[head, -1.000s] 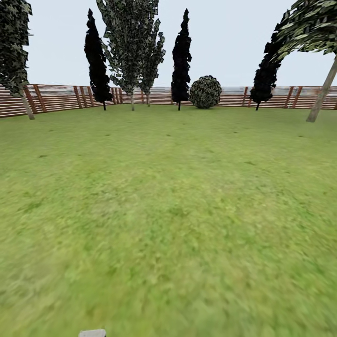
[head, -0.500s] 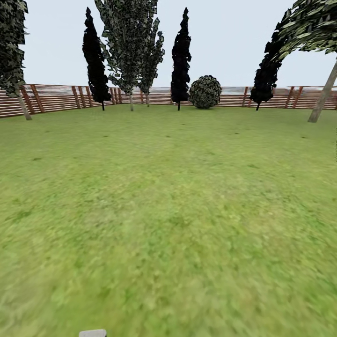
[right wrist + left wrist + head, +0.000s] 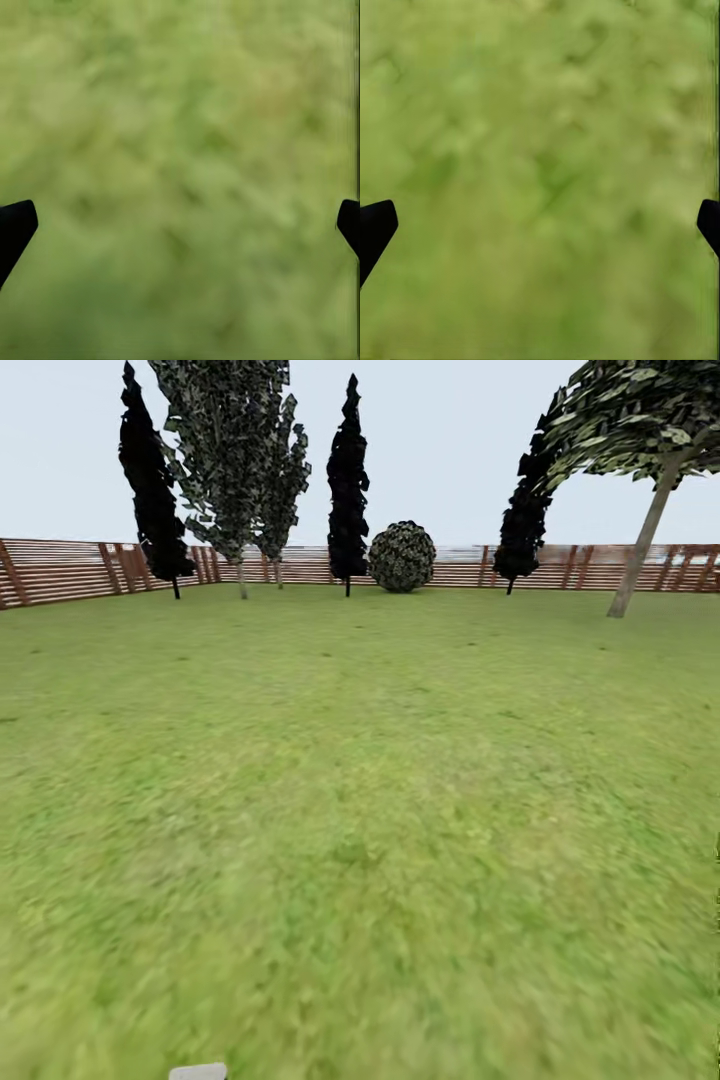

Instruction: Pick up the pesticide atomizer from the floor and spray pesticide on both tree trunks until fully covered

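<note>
Head view: grass lawn (image 3: 360,810), leaning tree's crown (image 3: 640,410) cut off.

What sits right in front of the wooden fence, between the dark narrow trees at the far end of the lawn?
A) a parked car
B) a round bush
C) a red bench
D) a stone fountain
B: a round bush stands against the fence, beside a dark narrow tree.

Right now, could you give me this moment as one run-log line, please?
phase: in transit | lawn ahead | fence at far edge | left gripper: open, over grass | right gripper: open, over grass
</note>
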Available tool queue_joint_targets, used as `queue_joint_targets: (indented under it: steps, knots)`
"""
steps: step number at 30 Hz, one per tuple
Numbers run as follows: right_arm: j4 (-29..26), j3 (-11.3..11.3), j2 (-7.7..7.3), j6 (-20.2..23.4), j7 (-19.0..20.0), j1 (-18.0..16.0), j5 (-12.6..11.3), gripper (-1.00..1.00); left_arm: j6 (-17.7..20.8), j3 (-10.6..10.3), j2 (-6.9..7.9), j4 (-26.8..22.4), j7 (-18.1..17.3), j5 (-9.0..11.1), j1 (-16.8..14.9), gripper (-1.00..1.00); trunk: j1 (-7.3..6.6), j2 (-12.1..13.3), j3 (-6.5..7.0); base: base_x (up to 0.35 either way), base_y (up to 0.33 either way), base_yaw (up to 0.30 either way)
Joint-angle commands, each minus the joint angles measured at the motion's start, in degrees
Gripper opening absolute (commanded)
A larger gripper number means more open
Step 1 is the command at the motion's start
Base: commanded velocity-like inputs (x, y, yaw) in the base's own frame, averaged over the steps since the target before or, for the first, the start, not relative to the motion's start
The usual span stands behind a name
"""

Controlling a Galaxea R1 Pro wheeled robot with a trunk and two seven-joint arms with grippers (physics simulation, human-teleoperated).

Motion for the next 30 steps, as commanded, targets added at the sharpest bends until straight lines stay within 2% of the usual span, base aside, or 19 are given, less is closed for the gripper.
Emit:
queue_joint_targets:
  steps: [1, 30]
  knots:
    - [0.0, 0.0, 0.0, 0.0, 0.0, 0.0, 0.0, 1.0, 0.0, 0.0, 0.0, 0.0, 0.0, 0.0, 0.0, 1.0, 0.0, 0.0, -0.01, 0.34, 0.0, -0.242]
    - [0.0, 0.1, 0.06, 0.0, 0.0, 0.0, 0.0, 1.0, 0.0, 0.0, 0.0, 0.0, 0.0, 0.0, 0.0, 1.0, 0.0, 0.0, -1.53, 0.34, 0.0, -0.214]
